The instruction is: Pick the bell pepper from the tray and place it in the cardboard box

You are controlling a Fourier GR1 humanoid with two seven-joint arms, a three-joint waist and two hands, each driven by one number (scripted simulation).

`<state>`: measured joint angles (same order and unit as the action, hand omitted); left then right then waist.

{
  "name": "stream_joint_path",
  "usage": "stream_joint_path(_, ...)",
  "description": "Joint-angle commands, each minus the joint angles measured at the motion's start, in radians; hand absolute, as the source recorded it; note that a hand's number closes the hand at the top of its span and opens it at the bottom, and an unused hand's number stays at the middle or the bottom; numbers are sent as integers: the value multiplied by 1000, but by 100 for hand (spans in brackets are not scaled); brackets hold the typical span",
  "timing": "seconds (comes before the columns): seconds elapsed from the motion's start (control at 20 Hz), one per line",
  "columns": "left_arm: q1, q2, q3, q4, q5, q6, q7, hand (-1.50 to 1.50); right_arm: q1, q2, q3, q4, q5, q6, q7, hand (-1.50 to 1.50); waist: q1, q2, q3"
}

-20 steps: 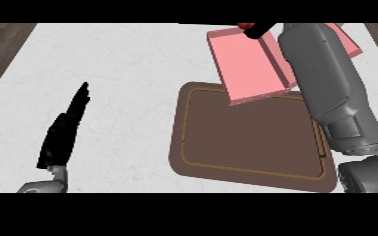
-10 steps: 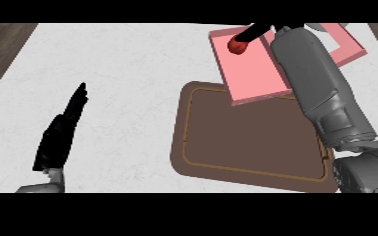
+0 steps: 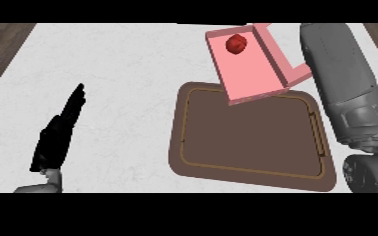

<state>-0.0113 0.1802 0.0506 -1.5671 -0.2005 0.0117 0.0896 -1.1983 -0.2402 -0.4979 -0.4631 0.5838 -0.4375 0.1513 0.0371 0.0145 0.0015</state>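
The red bell pepper (image 3: 236, 45) lies inside the pink cardboard box (image 3: 255, 75), near its far end, with nothing touching it. The box rests tilted, its near corner overlapping the far edge of the brown tray (image 3: 251, 172), which holds nothing. My right forearm (image 3: 339, 80) runs up the right side beside the box; its hand is out of view past the top. At the lower left, well away from the tray, my left hand (image 3: 57, 132) rests on the counter, open, with fingers straight.
The white counter (image 3: 118, 70) spreads left of the tray and box. A dark wooden strip (image 3: 13, 37) shows at the counter's far left corner.
The right hand let go of the pepper over the box and withdrew out of view; the forearm shifted right. The pepper now lies in the box. The left hand stayed still.
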Motion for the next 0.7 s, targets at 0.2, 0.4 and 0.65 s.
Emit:
stream_joint_path(0.2,21,7,30,10,11,1,-10,0,58,-142,-125,-57,-131,-30,-82,-150,-27,-11,-1)
stream_joint_path(0.4,35,-6,17,-37,10,2,11,0,169,-202,-157,-96,-179,-3,-119,-150,-35,-15,-1)
stream_joint_path(0.65,69,-16,1,-75,-15,18,6,0,326,-308,-202,-202,-274,174,-159,-150,-47,-20,-1)
